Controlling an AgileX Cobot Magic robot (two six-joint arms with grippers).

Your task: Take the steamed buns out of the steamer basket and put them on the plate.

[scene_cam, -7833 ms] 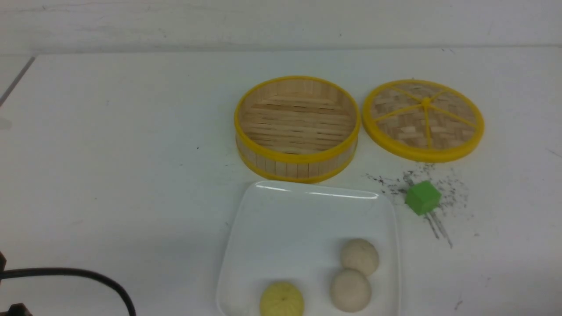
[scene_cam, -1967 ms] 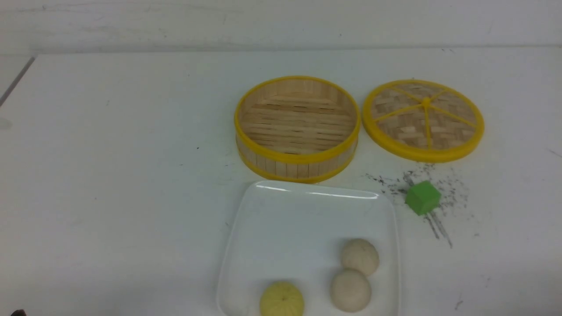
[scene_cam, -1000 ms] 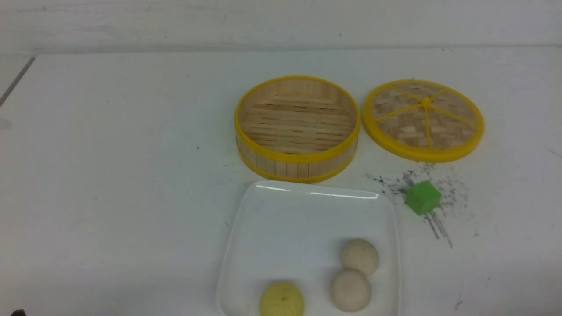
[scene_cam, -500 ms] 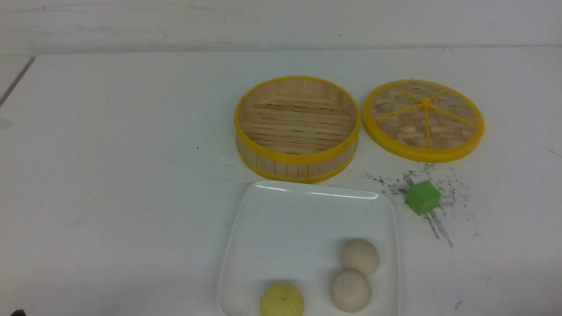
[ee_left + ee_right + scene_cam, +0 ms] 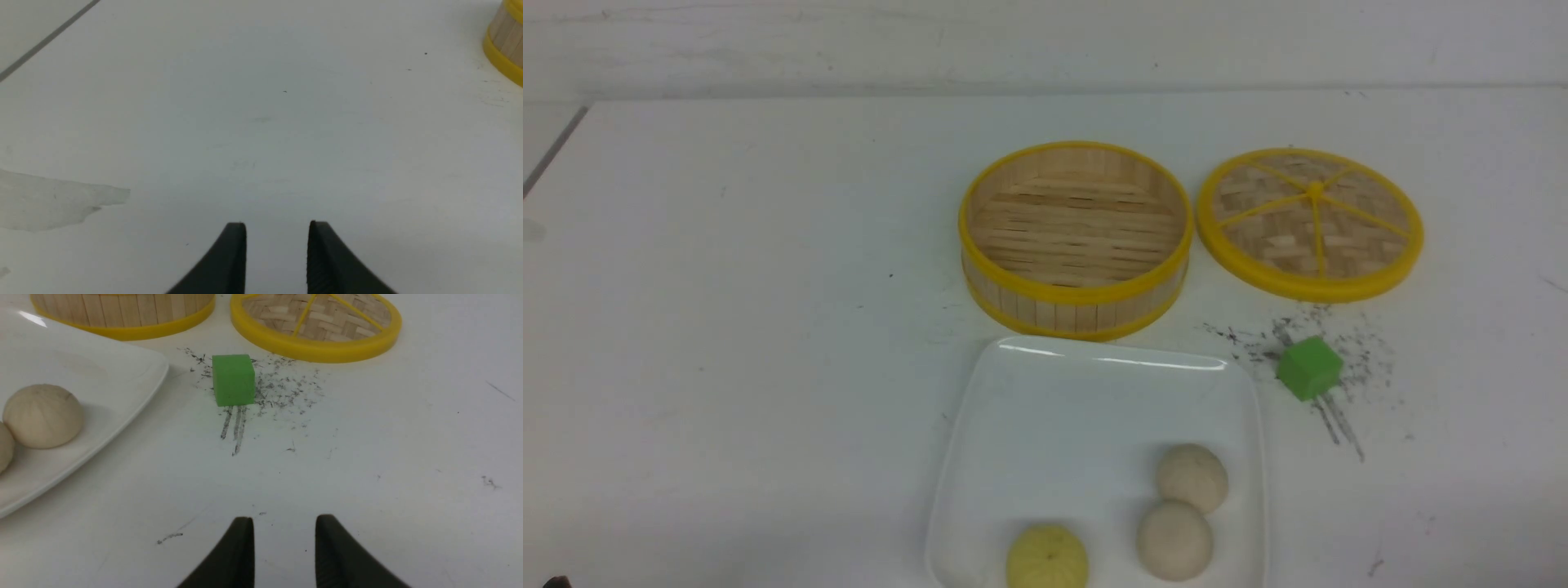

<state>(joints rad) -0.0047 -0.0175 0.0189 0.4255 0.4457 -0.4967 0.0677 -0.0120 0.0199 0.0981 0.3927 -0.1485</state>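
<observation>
The steamer basket (image 5: 1076,237) stands behind the plate with nothing inside it. On the white square plate (image 5: 1054,408) lie three steamed buns: two cream-white ones (image 5: 1192,477) (image 5: 1174,539) one behind the other and a pale yellow-green one (image 5: 1046,559) at the near edge. Neither arm shows in the front view. My left gripper (image 5: 277,227) is open over bare table, with a bit of the basket's rim (image 5: 504,41) far off. My right gripper (image 5: 284,520) is open over bare table too, nothing between its fingers, to the right of the plate (image 5: 102,375) and a cream bun (image 5: 43,415).
The flat woven lid (image 5: 1311,220) with yellow spokes lies right of the basket. A green cube (image 5: 1309,367) sits among dark scuff marks right of the plate, seen ahead of my right gripper as the cube (image 5: 233,379). A faint stain (image 5: 53,200) marks the table near my left gripper.
A black cable at the lower left corner seen several seconds ago has left the front view. Over the last second nothing has visibly moved.
</observation>
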